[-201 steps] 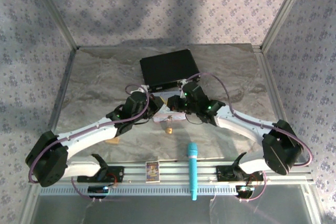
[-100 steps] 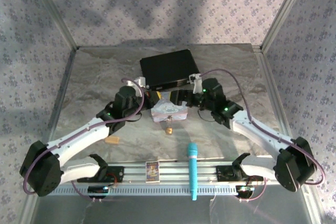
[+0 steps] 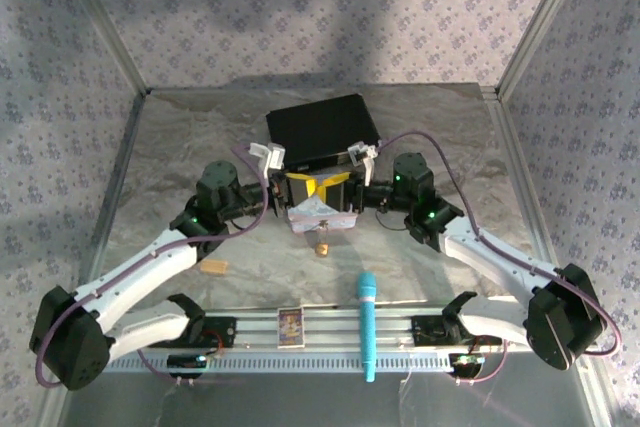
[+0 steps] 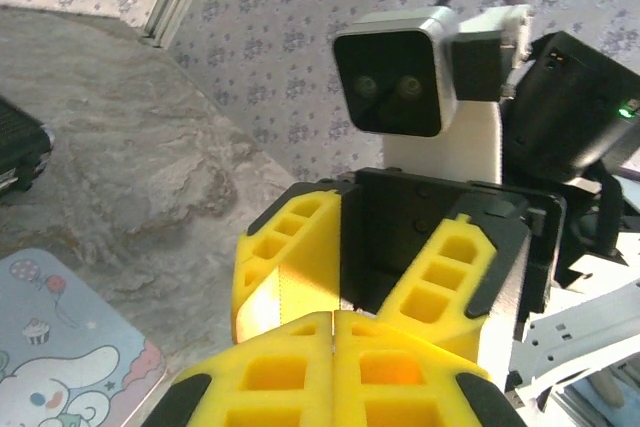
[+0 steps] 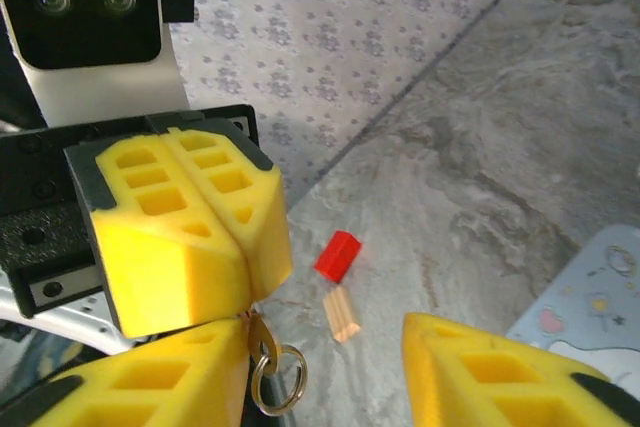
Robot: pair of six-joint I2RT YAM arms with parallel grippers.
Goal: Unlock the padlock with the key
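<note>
The left gripper (image 5: pixel 205 222) had its yellow, cut-out fingers pressed together on the key (image 5: pixel 262 340). The key was a small flat metal piece pinched at the seam, with a thin wire ring (image 5: pixel 280 382) dangling below it. The right gripper (image 5: pixel 320 387) faced it almost tip to tip, with its fingers spread apart and nothing between them.

Nearest the bases, a smooth turquoise stick (image 3: pixel 367 325) lay across the rail. Beyond it the padlock (image 3: pixel 322 247), a shiny brass speck, sat on the wrinkled grey table (image 3: pixel 180 147), just on the near side of the pastel tin (image 3: pixel 322 215). Both grippers hung over the tin's far edge, with a flat black box (image 3: pixel 322 132) behind them.

So the lock lay below the held key and back toward the bases, about midway between the arms, with neither arm clearly nearer. It was too small to tell which way its long axis or keyhole pointed. I judged that the empty right gripper would have to steady the lock before the key could go in.
</note>
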